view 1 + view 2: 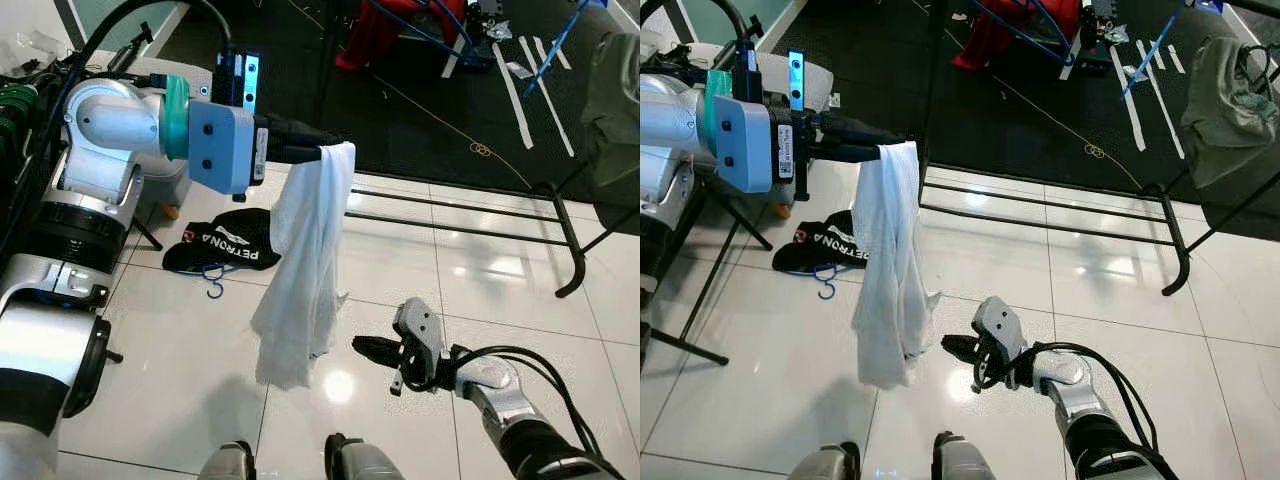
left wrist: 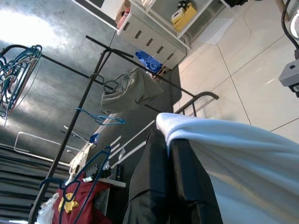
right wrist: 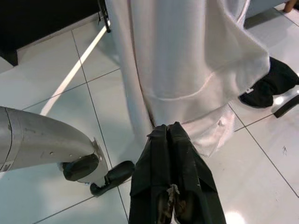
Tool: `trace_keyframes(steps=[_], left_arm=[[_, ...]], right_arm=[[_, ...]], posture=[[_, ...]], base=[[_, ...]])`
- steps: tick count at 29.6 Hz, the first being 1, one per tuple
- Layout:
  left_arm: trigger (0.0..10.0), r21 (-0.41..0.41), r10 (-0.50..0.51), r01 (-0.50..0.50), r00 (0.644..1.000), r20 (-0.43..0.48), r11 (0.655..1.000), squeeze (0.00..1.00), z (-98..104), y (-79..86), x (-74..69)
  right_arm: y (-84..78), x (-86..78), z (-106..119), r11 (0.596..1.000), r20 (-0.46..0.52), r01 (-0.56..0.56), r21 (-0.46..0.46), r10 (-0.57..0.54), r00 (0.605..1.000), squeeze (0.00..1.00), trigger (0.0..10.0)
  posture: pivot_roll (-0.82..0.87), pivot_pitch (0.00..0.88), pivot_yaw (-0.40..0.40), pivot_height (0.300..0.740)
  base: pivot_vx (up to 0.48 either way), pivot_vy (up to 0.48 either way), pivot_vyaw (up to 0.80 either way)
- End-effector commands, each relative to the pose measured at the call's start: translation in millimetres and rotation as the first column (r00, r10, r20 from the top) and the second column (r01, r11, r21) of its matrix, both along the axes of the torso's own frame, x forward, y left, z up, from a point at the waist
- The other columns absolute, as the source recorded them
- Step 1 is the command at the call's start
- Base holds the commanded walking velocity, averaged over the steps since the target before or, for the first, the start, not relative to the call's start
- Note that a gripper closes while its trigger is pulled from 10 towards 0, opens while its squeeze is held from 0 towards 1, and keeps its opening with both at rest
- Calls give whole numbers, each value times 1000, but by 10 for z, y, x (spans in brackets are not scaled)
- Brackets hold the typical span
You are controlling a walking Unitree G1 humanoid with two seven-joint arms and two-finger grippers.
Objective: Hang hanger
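From the left gripper [image 1: 325, 152], jaws pinching its top, hangs a limp white garment [image 1: 305, 270].

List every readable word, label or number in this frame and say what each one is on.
"PETRONA": white letters on the black garment lying on the white tiled floor; the word runs into a fold, so it may continue.
White sticker on the left gripper's blue mount: print too small to read.
Yellow box on the white shelf unit: blurred, unreadable.

We see our left arm [image 1: 110, 130] raised, its claw [image 1: 325, 150] pointing forward, fingers pressed together. Our right arm [image 1: 510, 400] reaches low, its claw [image 1: 365, 347] closed too.
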State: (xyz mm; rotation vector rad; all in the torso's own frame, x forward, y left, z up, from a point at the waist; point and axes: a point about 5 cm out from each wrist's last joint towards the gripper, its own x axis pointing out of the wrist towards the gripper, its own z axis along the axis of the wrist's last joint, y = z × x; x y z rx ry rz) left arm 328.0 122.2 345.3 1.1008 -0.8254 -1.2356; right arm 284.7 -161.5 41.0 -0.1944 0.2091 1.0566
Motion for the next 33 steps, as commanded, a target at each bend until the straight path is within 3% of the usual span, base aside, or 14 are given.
trace_keyframes(steps=[1,8,10,12,14,16,17,19,24,28,29,31,32,33], left_arm=[[0,-22,-7,8,999,36,1000,0,82,-23,-12],[0,-6,17,-17,999,27,1000,0,45,0,21],[0,-13,18,-18,1000,18,1000,0,17,5,21],[0,-19,15,-15,1000,14,1000,0,11,0,16],[0,-34,8,-8,1000,4,999,0,-10,-18,6],[0,-43,3,-4,1000,-6,999,0,-51,-34,-1],[0,-43,3,-4,1000,-6,999,0,-51,-34,-1],[0,-46,-4,3,1000,-23,999,0,-122,-60,-8],[0,-45,-9,8,999,-33,999,0,-181,-86,-11],[0,-48,-14,12,999,-36,999,0,-198,-112,-17],[0,-53,-20,18,999,-33,998,0,-183,-130,-32],[0,-53,-20,18,999,-33,998,0,-183,-130,-32],[0,-57,-24,22,999,-30,998,0,-170,-142,-43],[0,-57,-24,22,999,-30,998,0,-170,-142,-43]], right_arm=[[-36,-18,-29,1000,-28,20,19,-20,999,0,0],[-19,57,101,990,-28,24,142,-20,999,0,0],[-53,161,244,966,28,114,233,-124,992,0,0],[-76,196,292,952,53,158,262,-178,983,0,0],[-174,294,454,896,173,305,322,-372,912,0,0],[-289,371,620,788,225,436,435,-564,795,0,0],[-289,371,620,788,225,436,435,-564,795,0,0],[-336,392,704,715,226,484,504,-650,726,0,0],[-298,372,726,710,232,469,525,-649,724,0,0],[-225,338,715,740,245,429,518,-608,755,0,0],[-154,315,668,786,250,392,479,-550,797,0,1137],[-154,315,668,786,250,392,479,-550,797,0,1137],[-109,298,633,815,251,365,450,-508,824,0,3961],[-109,298,633,815,251,365,450,-508,824,0,3961]], posture=[[9,107,-49,740],[11,107,-51,740],[9,109,-51,740],[4,111,-51,740],[2,111,-51,740],[-1,110,-44,740],[-1,110,-44,740],[-7,113,-37,740],[-10,119,-33,740],[-13,120,-32,740],[-15,120,-32,740],[-15,120,-32,740],[-15,120,-32,740],[-15,120,-32,740]], base=[[0,0,0],[0,0,0],[0,0,0],[0,0,0],[0,0,0],[0,0,0],[0,0,0],[0,0,0],[0,0,0],[0,0,0],[0,0,0],[0,0,0],[0,0,0],[0,0,0]])
